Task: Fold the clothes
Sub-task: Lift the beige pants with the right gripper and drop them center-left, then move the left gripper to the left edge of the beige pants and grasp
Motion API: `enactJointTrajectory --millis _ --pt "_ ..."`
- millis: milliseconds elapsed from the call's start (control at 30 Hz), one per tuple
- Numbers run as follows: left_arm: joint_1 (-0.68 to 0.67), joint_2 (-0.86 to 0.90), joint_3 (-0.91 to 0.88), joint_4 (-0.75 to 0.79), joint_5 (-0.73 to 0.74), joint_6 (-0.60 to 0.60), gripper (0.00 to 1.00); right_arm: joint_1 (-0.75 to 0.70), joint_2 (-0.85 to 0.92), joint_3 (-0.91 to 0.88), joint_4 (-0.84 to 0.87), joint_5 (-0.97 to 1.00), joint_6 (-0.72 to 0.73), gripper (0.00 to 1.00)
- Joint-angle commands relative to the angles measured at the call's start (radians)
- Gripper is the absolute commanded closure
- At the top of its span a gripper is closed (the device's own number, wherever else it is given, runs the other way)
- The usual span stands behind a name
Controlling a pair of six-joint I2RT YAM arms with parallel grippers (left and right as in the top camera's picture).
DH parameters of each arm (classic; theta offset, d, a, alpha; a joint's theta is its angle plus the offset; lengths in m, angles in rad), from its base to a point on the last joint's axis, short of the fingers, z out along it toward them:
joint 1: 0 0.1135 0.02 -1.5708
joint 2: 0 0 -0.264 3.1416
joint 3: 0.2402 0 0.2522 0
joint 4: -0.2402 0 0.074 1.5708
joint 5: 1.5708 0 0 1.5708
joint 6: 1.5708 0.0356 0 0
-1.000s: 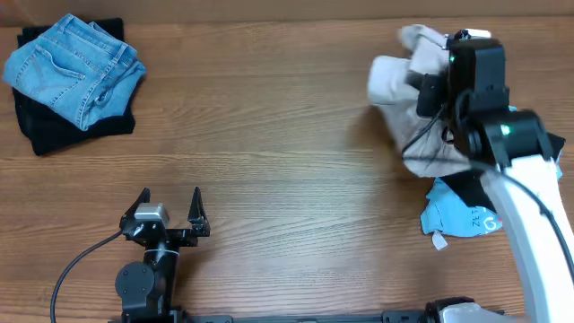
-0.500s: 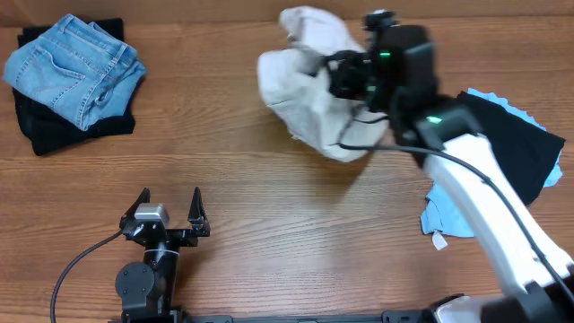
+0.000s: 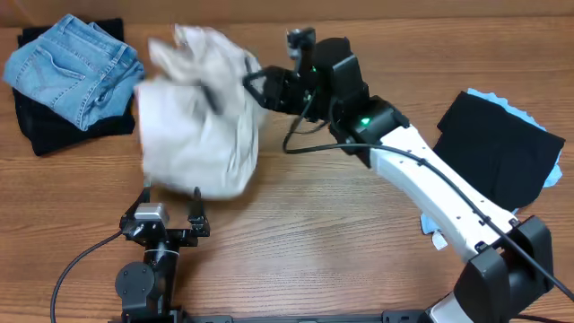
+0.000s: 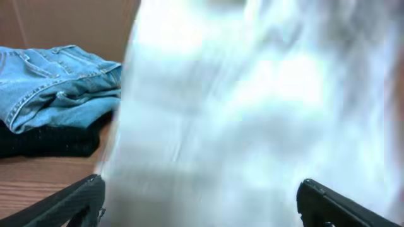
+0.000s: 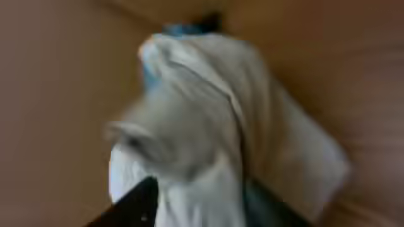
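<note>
The clothes are a pale beige shirt (image 3: 197, 126), bunched and motion-blurred, hanging above the table's left centre. My right gripper (image 3: 253, 87) is opening at its right side and letting it go; in the right wrist view the cloth (image 5: 208, 120) fills the space between its fingers (image 5: 202, 211). My left gripper (image 3: 170, 213) rests near the front edge, open and empty. The shirt's lower edge hangs just beyond it. In the left wrist view blurred pale cloth (image 4: 252, 94) covers most of the picture, just beyond the open fingers (image 4: 202, 208).
Folded blue jeans (image 3: 76, 67) lie on a black garment (image 3: 54, 130) at the far left, also seen in the left wrist view (image 4: 57, 75). A black garment (image 3: 498, 148) on a light blue cloth (image 3: 448, 220) lies at the right.
My right arm has swung the shirt from the far right across the table to the left centre. The black garment at the right is now uncovered. The left arm has not moved.
</note>
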Motion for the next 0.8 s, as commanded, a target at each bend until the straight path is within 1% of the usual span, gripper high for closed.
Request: enactJointTrajectory --millis 0,67,200,300,333,433,467,533,767 --pt "0.005 -0.008 -0.003 -0.002 0.004 0.015 0.00 -0.051 -0.029 0.016 -0.196 0.286 -0.136 0.30" --pt "0.005 -0.007 -0.003 -0.002 0.004 0.015 0.00 -0.077 -0.029 0.016 -0.244 0.290 -0.150 0.29" --pt "0.005 -0.007 -0.003 -0.002 0.004 0.015 0.00 -0.108 -0.062 0.017 -0.253 0.291 -0.151 0.29" --pt "0.005 -0.008 -0.003 -0.002 0.004 0.015 0.00 -0.120 -0.100 0.017 -0.293 0.322 -0.250 0.25" --pt "0.005 -0.008 -0.003 -0.002 0.004 0.015 0.00 -0.120 -0.106 0.017 -0.326 0.360 -0.259 0.23" --pt "0.005 -0.007 -0.003 -0.002 0.004 0.015 0.00 -0.119 -0.108 0.017 -0.408 0.379 -0.330 0.11" --pt "0.005 -0.007 -0.003 -0.002 0.004 0.015 0.00 -0.119 -0.108 0.017 -0.442 0.379 -0.330 0.05" --pt "0.005 -0.007 -0.003 -0.002 0.004 0.015 0.00 -0.119 -0.108 0.017 -0.497 0.379 -0.330 0.00" --pt "0.005 -0.007 -0.003 -0.002 0.004 0.015 0.00 -0.117 -0.106 0.016 -0.625 0.302 -0.325 0.00"
